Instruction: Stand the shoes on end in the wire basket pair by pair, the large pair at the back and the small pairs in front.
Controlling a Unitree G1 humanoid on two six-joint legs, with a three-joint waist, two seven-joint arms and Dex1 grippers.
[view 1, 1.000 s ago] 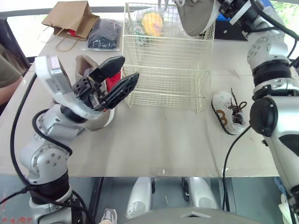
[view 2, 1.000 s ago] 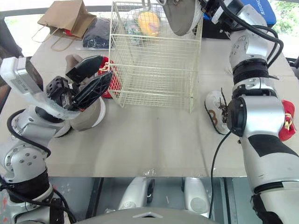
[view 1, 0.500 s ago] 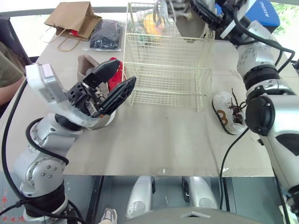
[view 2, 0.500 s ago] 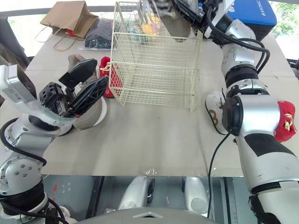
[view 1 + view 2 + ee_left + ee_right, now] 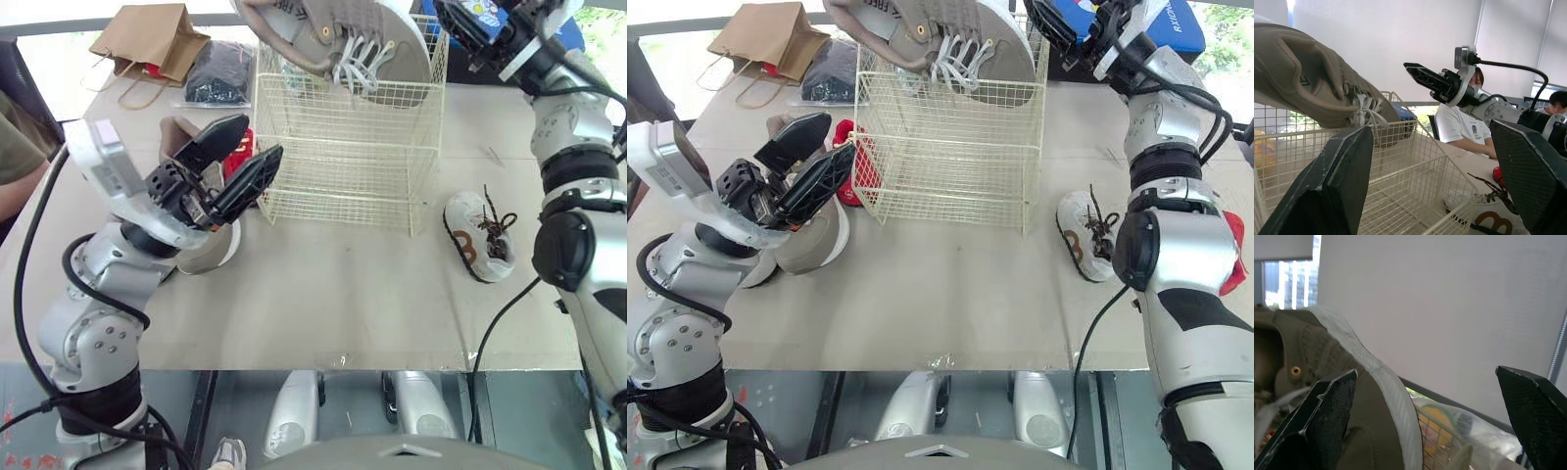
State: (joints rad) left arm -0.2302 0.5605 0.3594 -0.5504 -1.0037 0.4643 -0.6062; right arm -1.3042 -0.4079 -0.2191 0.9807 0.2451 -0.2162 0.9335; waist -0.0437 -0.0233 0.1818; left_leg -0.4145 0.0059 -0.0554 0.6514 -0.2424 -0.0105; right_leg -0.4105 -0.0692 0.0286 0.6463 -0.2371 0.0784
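one large grey shoe (image 5: 338,39) lies tilted across the top rim of the wire basket (image 5: 343,157), at 12 o'clock on the tabletop (image 5: 343,304). i log the right gripper (image 5: 1083,29) just beside its sole, jaws spread, released. the left gripper (image 5: 263,134) hovers at the basket's 9 o'clock, jaws parted and empty, over a second grey shoe (image 5: 201,250). a small white shoe (image 5: 477,238) lies at the basket's 3 o'clock.

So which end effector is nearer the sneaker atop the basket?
Right. The right end effector is beside the sneaker; the left end effector is lower, at the front left corner of the basket.
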